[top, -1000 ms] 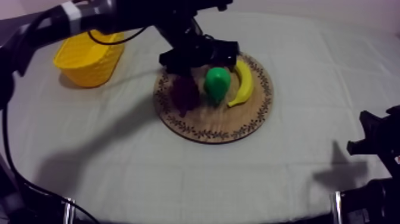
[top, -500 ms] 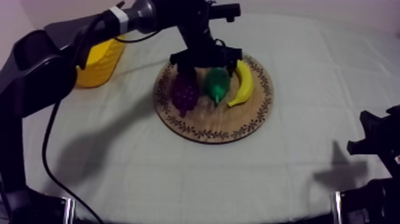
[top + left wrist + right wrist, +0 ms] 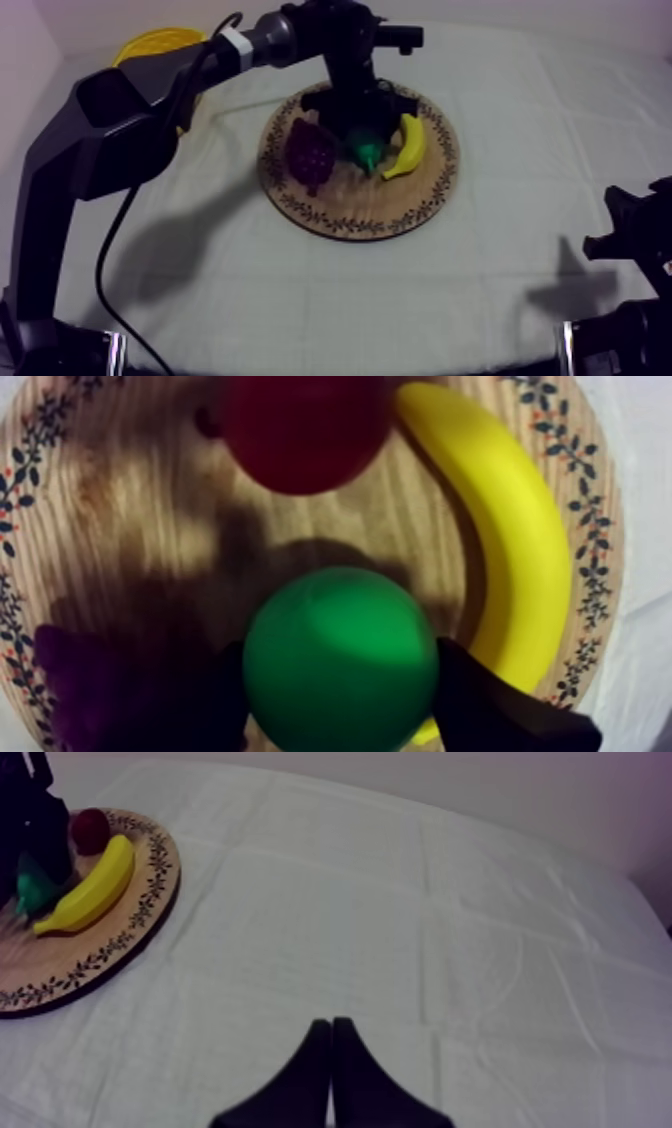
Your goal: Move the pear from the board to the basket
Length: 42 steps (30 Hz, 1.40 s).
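Lowered since the earlier frame, the left gripper has come down from above the fruit and now sits around the pear, while its arm has swung further across the table and covers more of the yellow basket. Its two black fingers are still part open on opposite sides of the green pear, which rests on the round wooden board.

Just beside one finger lies the banana, curved along the board's patterned rim. Ahead of the fingertips is the small red fruit. Beside the other finger, in shadow, is the dark purple bunch of grapes.

Behind the left arm, well apart from the gripper, the basket stands at the far edge of the table.

At its own side, low and well apart from the board, the right gripper has not moved, and its fingers lie together as a narrow wedge over bare cloth.

Creased into squares, the grey-white cloth covers the whole table. Beyond the far edge rises a plain pale wall.
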Each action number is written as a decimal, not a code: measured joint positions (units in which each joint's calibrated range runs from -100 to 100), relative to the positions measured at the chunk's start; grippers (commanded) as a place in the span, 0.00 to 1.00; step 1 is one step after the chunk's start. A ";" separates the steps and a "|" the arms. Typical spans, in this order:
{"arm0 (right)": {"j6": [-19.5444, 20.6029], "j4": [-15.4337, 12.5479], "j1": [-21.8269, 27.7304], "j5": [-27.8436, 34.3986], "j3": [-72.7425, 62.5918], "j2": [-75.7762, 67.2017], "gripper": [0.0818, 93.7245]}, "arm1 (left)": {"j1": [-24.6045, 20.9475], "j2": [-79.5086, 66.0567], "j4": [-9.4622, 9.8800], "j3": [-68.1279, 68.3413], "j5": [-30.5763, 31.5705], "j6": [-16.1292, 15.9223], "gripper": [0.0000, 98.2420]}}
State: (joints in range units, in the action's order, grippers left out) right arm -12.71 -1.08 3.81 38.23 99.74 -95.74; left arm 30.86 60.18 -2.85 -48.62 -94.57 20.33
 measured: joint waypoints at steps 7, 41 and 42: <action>0.00 0.00 0.03 0.00 0.00 0.00 0.00 | 1.72 -6.65 4.04 2.82 -0.48 1.22 0.61; 0.00 0.00 0.07 0.00 0.00 0.00 0.00 | -27.30 -34.07 9.26 39.87 16.50 -5.22 0.69; 0.00 0.00 0.07 0.00 0.00 0.00 0.00 | -27.70 -33.16 8.96 40.24 17.53 -5.40 0.69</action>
State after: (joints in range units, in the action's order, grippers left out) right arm -12.71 -1.08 3.89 38.23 99.74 -95.74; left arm 3.15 27.02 6.11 -8.38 -77.04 14.92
